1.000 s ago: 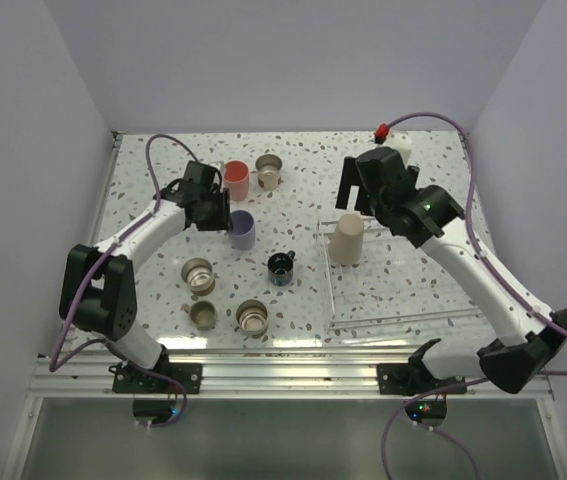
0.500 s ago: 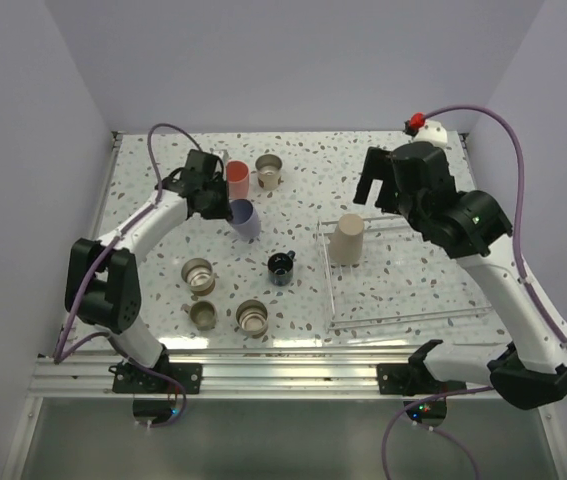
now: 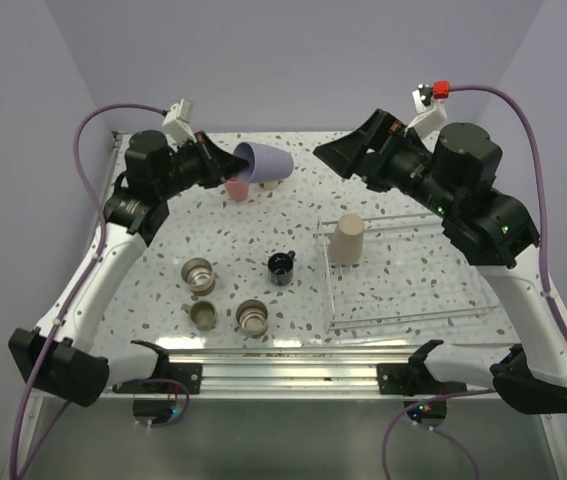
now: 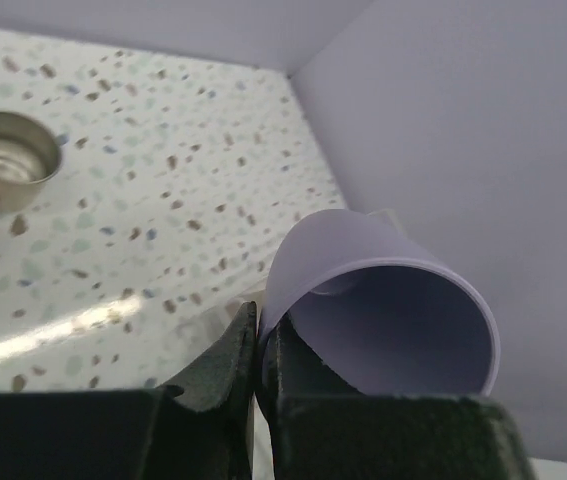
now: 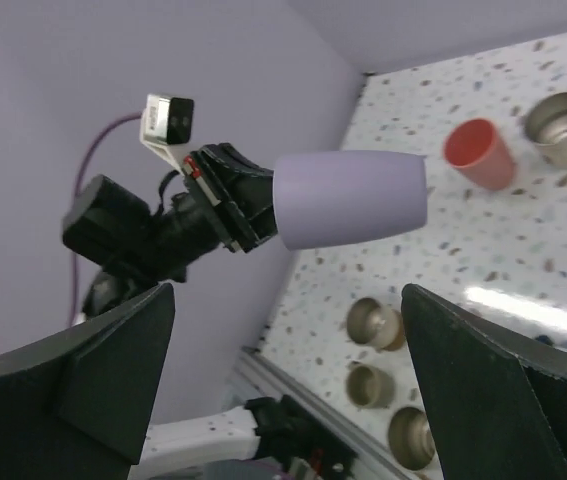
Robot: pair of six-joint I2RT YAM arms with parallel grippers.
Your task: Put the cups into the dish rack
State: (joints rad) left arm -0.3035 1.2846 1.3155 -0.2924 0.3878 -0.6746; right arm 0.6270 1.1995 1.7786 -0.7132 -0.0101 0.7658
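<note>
Top external view, starting at the left: the left gripper (image 3: 229, 164) is raised above the far-left part of the speckled table (image 3: 303, 215). Its fingers are pressed together on the rim wall of the lavender tumbler (image 3: 268, 163). That tumbler hangs in the air on its side, mouth toward the gripper and base pointing right. The left wrist view looks straight into its open mouth.

Below it, partly hidden, the coral-red tumbler (image 3: 235, 189) stands upright on the table. Nearer the arm bases, three steel cups (image 3: 199, 274) sit upright in a loose cluster, apart from each other. One more steel cup (image 4: 8, 160) shows in the left wrist view, upright near the far edge.

The black mug (image 3: 281, 267) stands mid-table, between the cluster and the dish rack (image 3: 403, 320). The rack lies on the right half of the table. The beige tumbler (image 3: 346, 240) stands inside it at its far-left corner; I cannot tell whether it is mouth up or mouth down.

The right gripper (image 3: 335, 155) hovers high beyond the rack with its fingers spread wide, holding nothing and facing the lavender tumbler.
</note>
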